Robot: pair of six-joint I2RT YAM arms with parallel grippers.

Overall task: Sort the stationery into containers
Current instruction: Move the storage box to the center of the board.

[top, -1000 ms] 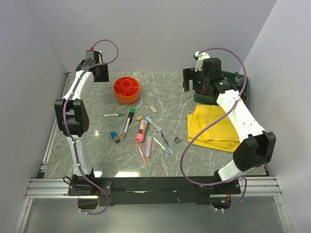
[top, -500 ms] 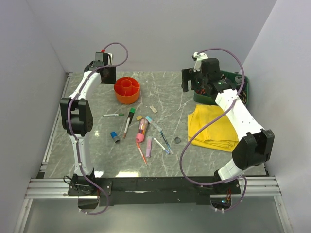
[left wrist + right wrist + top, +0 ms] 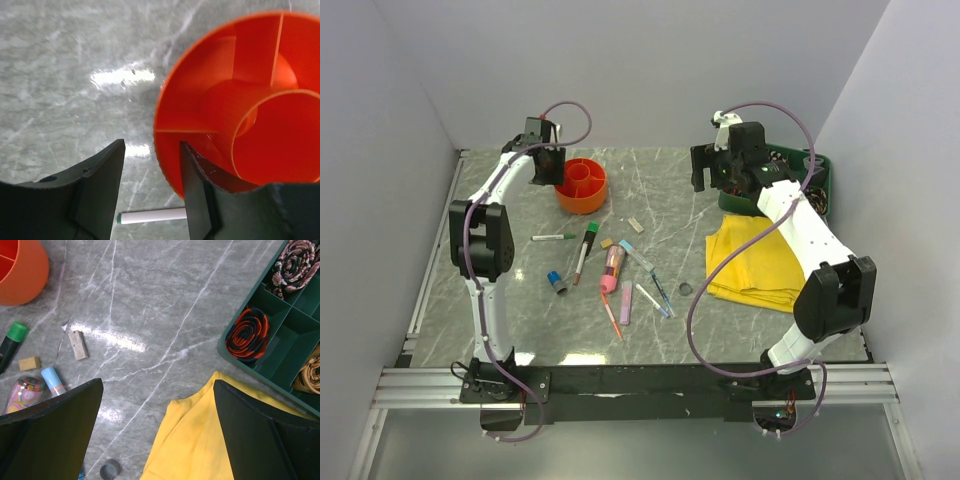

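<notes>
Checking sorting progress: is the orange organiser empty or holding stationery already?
Empty, as far as shown: the orange organiser shows only bare orange in its centre cup and visible compartments.

Held the left arm (image 3: 483, 300) up from its base, folded at the elbow, with the forearm stretched toward the far left. Kept the left gripper (image 3: 548, 168) pointing down, fingers (image 3: 100, 170) partly spread with the orange organiser's rim between them. Held the right arm (image 3: 800, 225) in a mirrored arch toward the far right, the right gripper (image 3: 712, 172) likewise facing down, fingers (image 3: 55, 420) splayed wide and gripping nothing.
</notes>
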